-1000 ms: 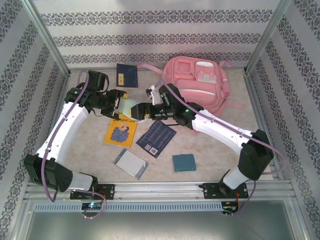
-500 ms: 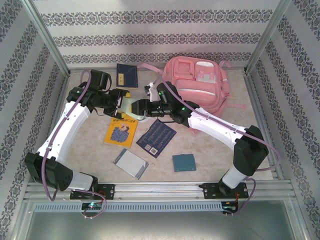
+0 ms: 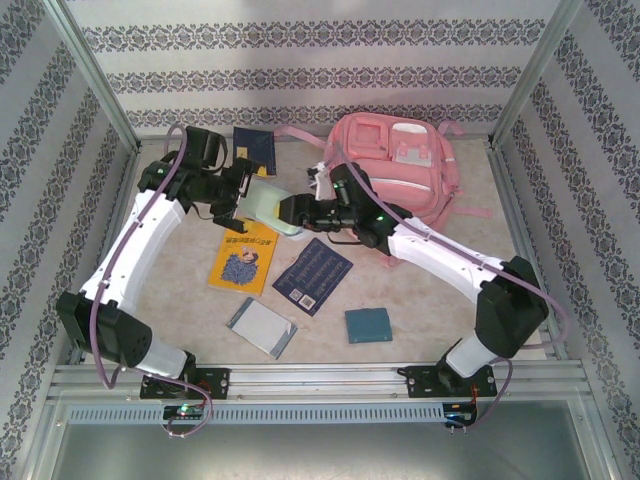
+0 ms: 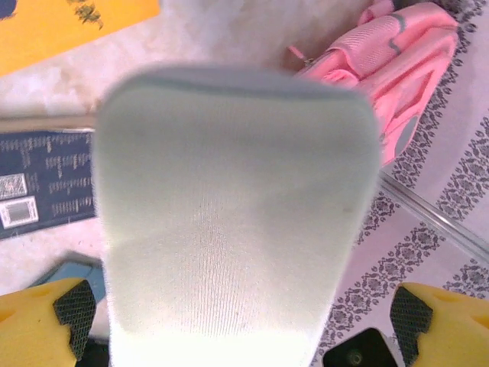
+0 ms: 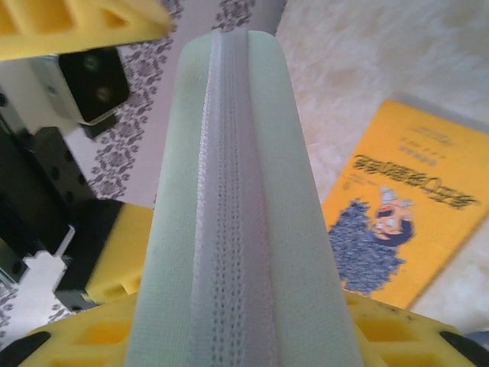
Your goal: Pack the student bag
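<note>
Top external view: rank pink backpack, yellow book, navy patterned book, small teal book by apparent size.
1. pink backpack
2. yellow book and navy patterned book: too alike to rank
3. small teal book

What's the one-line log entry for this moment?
left fingers: open, astride pale green pouch | right fingers: closing on pouch | student bag: pouch not yet inside

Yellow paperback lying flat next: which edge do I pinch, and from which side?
Probably the left long edge of the yellow paperback, approached from the left. It lies flat, and that edge borders bare tabletop, while the dark blue booklet crowds its right edge.
</note>
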`<state>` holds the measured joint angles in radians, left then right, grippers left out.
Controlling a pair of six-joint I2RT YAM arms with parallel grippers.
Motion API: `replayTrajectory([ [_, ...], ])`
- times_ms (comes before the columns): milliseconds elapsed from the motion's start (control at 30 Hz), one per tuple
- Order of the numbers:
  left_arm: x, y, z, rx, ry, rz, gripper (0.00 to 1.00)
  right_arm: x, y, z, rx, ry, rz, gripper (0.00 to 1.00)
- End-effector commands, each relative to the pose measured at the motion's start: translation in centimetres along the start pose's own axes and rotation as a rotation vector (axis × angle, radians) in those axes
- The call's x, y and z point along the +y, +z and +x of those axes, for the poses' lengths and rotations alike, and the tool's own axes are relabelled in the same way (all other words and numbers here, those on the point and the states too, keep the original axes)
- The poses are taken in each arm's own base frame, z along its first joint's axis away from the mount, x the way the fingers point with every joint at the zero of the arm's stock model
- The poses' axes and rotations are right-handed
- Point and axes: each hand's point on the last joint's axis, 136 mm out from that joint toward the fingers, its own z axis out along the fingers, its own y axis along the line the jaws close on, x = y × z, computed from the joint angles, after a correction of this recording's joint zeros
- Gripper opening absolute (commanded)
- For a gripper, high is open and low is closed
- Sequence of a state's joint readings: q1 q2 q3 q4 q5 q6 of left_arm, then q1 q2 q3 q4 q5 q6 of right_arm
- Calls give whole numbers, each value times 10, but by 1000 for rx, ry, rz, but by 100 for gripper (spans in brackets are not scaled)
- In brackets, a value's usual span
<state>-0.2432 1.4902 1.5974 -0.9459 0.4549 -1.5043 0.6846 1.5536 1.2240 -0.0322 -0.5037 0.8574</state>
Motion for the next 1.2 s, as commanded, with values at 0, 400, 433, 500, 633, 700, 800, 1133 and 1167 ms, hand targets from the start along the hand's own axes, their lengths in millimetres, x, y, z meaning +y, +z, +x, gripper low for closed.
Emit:
replayTrajectory([
  [0,-14,-12,-7,-86,205,-16,100,-12,-42,-19,-99,-1,104,45],
  [400,-61,97,-24,-133,779,-8,100,-91,-247,-42,-454,132,572,42],
  [433,-64,113,-23,-108,801,1,99,-93,-255,-39,-468,143,589,42],
  [500,-73,147,-22,-83,853,5,96,-99,-268,-31,-487,171,614,42],
  [633,-88,205,-24,-39,926,27,92,-106,-275,-13,-471,223,627,43],
  [700,-92,232,-28,-14,928,45,89,-109,-278,-3,-459,242,635,43],
  [800,-95,265,-32,14,918,70,84,-113,-282,8,-443,254,645,43],
  [1133,-90,335,-31,125,798,138,49,-120,-286,19,-425,266,656,45],
  [1167,-89,337,-27,141,788,151,43,-120,-287,19,-426,258,661,45],
])
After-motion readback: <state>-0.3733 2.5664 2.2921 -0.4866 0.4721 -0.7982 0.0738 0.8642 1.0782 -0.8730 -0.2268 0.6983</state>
